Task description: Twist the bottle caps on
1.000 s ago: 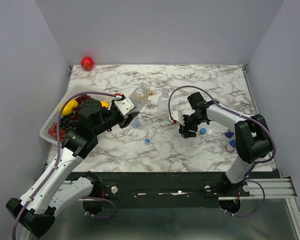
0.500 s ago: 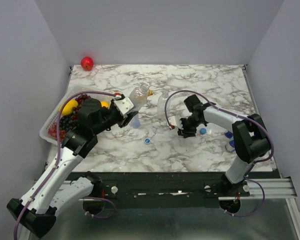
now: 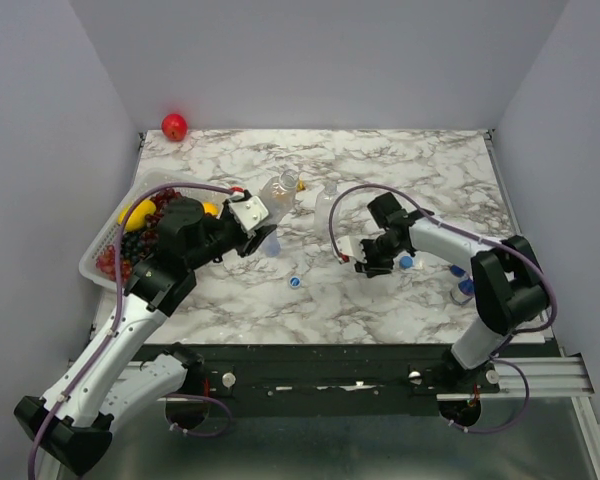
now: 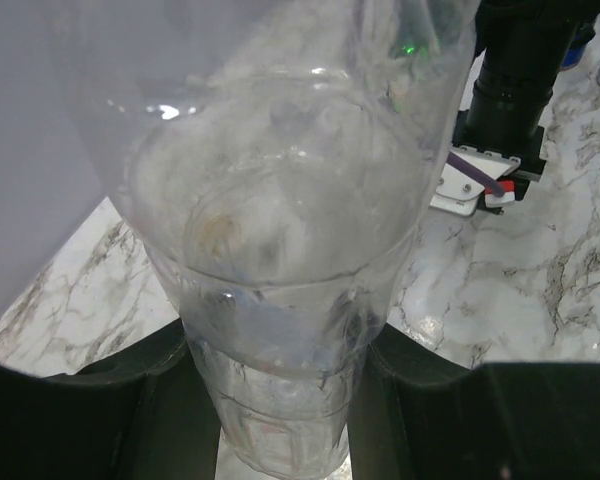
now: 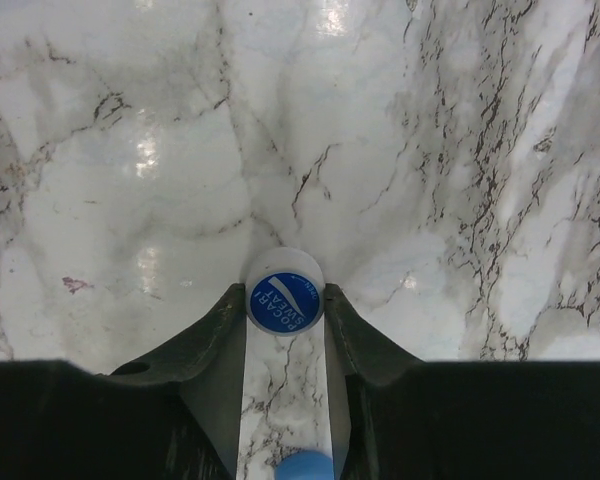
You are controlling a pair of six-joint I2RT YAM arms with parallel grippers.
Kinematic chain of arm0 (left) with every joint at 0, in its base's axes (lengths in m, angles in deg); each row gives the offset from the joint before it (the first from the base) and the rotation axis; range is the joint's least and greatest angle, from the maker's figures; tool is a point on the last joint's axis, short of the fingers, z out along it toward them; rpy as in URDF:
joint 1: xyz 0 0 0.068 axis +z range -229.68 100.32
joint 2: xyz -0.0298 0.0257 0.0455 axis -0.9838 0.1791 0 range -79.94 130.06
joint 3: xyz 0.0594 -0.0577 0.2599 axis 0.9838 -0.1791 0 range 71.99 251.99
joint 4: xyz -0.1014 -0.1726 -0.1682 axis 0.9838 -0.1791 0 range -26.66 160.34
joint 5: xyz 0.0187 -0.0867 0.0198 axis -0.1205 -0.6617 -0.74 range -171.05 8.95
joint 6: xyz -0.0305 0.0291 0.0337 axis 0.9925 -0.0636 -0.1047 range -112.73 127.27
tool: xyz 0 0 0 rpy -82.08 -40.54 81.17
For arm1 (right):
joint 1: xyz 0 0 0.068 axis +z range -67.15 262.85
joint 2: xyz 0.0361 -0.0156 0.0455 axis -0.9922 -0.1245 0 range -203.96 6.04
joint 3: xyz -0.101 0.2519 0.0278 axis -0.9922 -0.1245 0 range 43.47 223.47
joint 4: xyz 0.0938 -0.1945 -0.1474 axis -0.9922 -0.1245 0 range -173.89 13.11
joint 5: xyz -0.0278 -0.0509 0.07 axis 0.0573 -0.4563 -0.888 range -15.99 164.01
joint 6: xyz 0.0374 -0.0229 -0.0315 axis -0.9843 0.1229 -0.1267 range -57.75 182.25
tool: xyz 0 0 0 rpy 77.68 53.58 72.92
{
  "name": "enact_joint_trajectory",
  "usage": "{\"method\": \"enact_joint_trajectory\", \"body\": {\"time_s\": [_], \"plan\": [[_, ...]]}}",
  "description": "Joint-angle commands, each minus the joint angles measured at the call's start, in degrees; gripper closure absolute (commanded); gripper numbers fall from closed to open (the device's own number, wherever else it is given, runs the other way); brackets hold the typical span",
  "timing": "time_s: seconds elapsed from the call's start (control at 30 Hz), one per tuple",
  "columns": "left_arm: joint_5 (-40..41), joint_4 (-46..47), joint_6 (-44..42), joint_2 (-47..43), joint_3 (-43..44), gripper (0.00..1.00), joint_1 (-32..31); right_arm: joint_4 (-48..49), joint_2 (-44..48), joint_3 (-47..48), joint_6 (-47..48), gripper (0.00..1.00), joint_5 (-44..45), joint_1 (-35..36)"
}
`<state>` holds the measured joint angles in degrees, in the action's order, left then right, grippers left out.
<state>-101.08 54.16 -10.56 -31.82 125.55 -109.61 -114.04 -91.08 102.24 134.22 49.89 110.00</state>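
Observation:
My left gripper [image 3: 263,232] is shut on a wide colourless bottle [image 3: 279,190] and holds it tilted above the table; in the left wrist view the bottle [image 4: 280,250] fills the frame between the fingers [image 4: 130,410]. My right gripper [image 3: 365,262] is low over the marble, its fingertips closed against both sides of a blue-topped bottle cap [image 5: 285,292]. A second blue cap [image 3: 295,282] lies on the table between the arms, and a third [image 3: 407,262] lies just right of the right gripper. Another clear bottle [image 3: 325,203] stands behind.
A white basket [image 3: 98,258] of fruit sits at the left. A red apple [image 3: 174,126] lies at the back left corner. Blue objects [image 3: 463,278] stand near the right arm. A bluish object [image 3: 271,246] sits under the held bottle.
The right gripper has hardly shifted. The left arm and its bottle have hardly moved.

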Motion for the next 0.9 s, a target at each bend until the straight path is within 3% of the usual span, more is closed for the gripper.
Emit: {"method": "enact_joint_trajectory", "body": {"time_s": [0.0,0.27,0.37,0.6,0.87], "plan": [[-4.21,-0.61,-0.28,-0.39,-2.75,0.97,0.23,-6.06,9.39,0.46,-5.24,0.79,-2.75,0.00],[-8.80,3.35,-3.00,-1.18,-10.48,1.00,-5.56,-23.57,27.49,16.01,-22.28,0.80,-13.93,-0.09],[-8.62,5.02,-5.45,-1.97,-14.88,1.00,-9.43,-29.20,29.96,24.52,-22.31,0.79,-15.87,0.09],[-9.07,13.16,-8.89,-1.89,-23.92,1.00,-13.48,-34.92,29.10,36.76,-20.20,0.76,-17.01,7.80],[-8.44,15.92,-9.95,0.92,-24.56,1.00,-13.66,-34.14,24.61,38.36,-18.35,0.76,-11.48,20.21]]}}
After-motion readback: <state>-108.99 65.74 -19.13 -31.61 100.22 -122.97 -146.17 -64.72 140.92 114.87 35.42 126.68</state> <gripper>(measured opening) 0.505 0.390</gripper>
